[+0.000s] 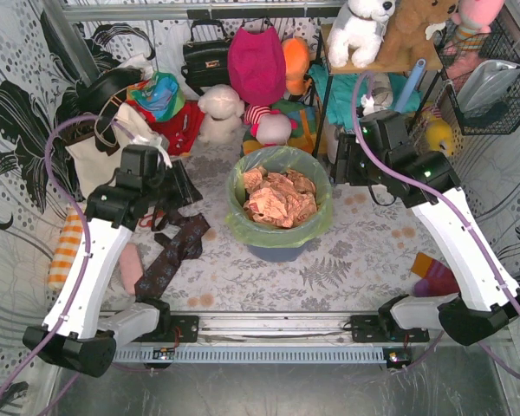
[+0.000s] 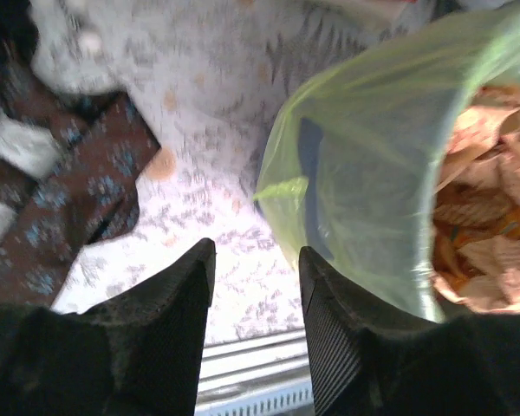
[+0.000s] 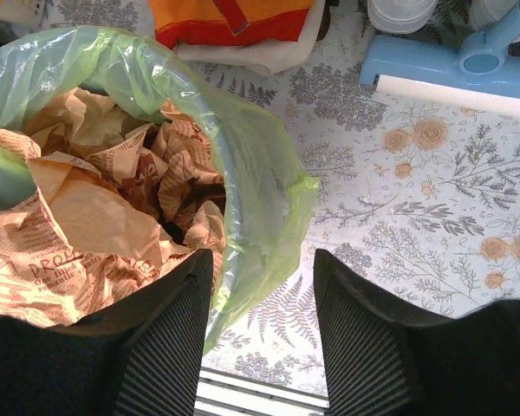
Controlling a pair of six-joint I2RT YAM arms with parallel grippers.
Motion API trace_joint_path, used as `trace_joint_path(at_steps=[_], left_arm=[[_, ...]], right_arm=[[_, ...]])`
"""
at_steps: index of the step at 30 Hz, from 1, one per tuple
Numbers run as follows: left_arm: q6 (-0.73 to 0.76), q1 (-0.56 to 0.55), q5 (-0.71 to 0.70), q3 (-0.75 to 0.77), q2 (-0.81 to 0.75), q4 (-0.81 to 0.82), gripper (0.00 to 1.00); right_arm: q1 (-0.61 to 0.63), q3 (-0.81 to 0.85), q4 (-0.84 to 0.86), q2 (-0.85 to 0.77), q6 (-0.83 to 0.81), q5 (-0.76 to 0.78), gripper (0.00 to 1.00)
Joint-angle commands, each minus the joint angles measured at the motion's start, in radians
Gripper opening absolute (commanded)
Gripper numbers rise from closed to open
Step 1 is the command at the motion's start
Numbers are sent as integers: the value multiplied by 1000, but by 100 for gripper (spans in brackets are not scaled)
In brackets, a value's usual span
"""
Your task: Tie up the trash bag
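The trash bag (image 1: 280, 165) is thin light-green plastic lining a round blue-grey bin (image 1: 277, 251) at mid-table, its rim folded over the bin's edge. Crumpled pinkish-brown paper (image 1: 280, 198) fills it. My left gripper (image 1: 186, 186) hovers to the bag's left. In the left wrist view this gripper (image 2: 256, 250) is open, nothing between its fingers, the bag (image 2: 364, 173) to its right. My right gripper (image 1: 338, 160) is at the bag's right. In the right wrist view it (image 3: 263, 256) is open above the bag's overhanging edge (image 3: 260, 191), not pinching it; paper (image 3: 95, 217) lies left.
A dark patterned tie (image 1: 173, 251) lies left of the bin, an orange-striped cloth (image 1: 67, 247) further left. Handbags and stuffed toys (image 1: 221, 108) crowd the back. A blue brush (image 3: 451, 69) lies right of the bin. A shelf (image 1: 373, 65) and wire basket (image 1: 494, 78) stand back right.
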Motion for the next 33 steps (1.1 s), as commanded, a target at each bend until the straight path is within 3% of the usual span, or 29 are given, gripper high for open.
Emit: trace_joint_path(at_steps=[1,8,15,27,33], left_arm=[[-55,13,139,-164,-47,115,56],[-84,15,338,-358,-54,350,67],[-95,15,346,-436,1,459,75],[-121,14,377,-569,99,640,70],[-91,14,290,-587,122,568,56]], right_arm=[[-3,-3,-26,-28,16,17,50],[-4,1,-39,-39,41,-13,51],[-3,6,-51,-55,74,-37,51],[-4,-11,-51,-69,103,-40,52],[-4,-18,-32,-57,102,-55,52]])
